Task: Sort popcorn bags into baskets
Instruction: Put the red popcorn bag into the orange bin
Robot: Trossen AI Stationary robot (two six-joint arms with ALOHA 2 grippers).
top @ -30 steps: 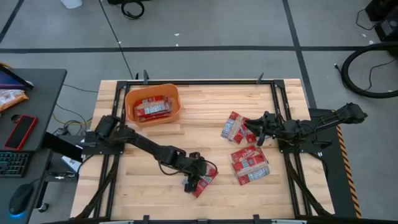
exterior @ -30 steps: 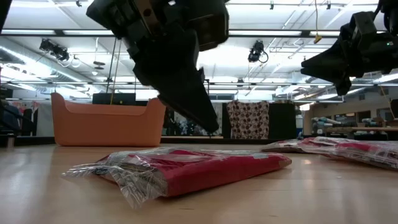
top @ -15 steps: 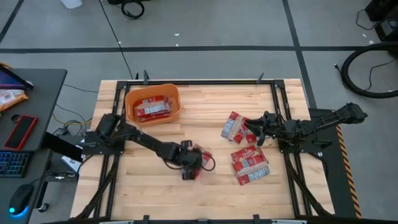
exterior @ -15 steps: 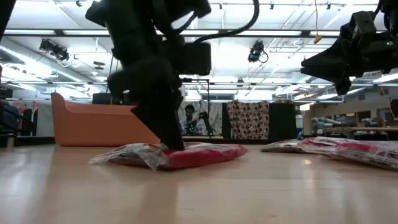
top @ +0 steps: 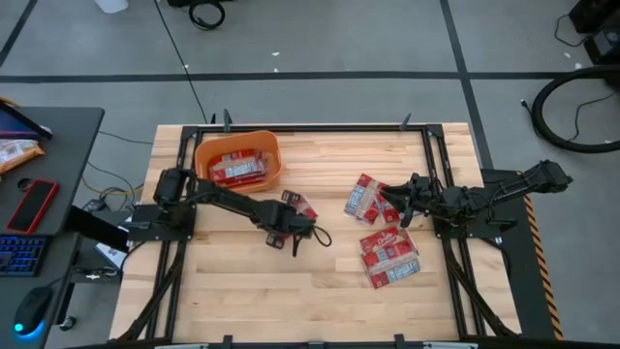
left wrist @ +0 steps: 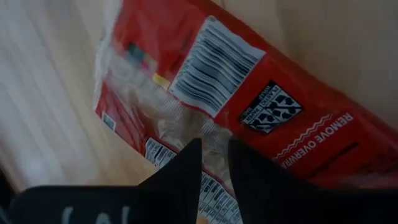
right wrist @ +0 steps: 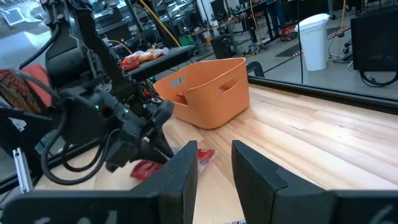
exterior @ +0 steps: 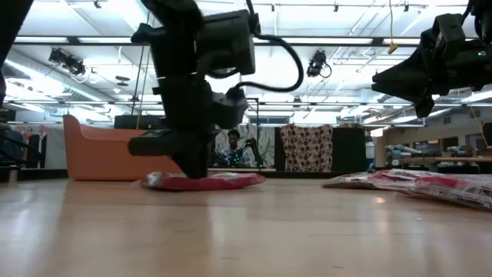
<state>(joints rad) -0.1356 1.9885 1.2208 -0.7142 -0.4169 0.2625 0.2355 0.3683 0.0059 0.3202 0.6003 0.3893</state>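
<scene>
My left gripper [top: 293,221] [exterior: 196,171] [left wrist: 214,163] stands at the table's middle, pointing down, part open on a red popcorn bag [top: 300,206] [exterior: 223,181] [left wrist: 249,81] with a barcode label. The orange basket [top: 203,155] [exterior: 127,150] [right wrist: 211,87] sits at the far left with red packets [top: 237,167] lying flat inside. Loose packets [top: 366,199] [top: 389,256] [exterior: 430,185] lie flat on the right half. My right gripper [top: 399,206] [exterior: 419,96] [right wrist: 214,165] hovers open above them, touching nothing. My left gripper touches the popcorn bag with its two fingers apart at the pale printed panel [left wrist: 205,134] near one long edge, coming from above and pointing down. The bag lies nearly flat and low at the table top [exterior: 231,183]; whether it is lifted clear, I cannot tell.
Black frame rails [top: 436,165] run along the table's sides. A desk with a red phone [top: 34,206] and keyboard stands off the left edge. Bare wood lies between the basket and the loose packets. A person [exterior: 233,146] shows far off in the room behind.
My left gripper has moved from near the table's near edge toward the far edge and the basket, taking the red bag with it. The bag has slid and turned, now lying farther away and nearer the basket.
</scene>
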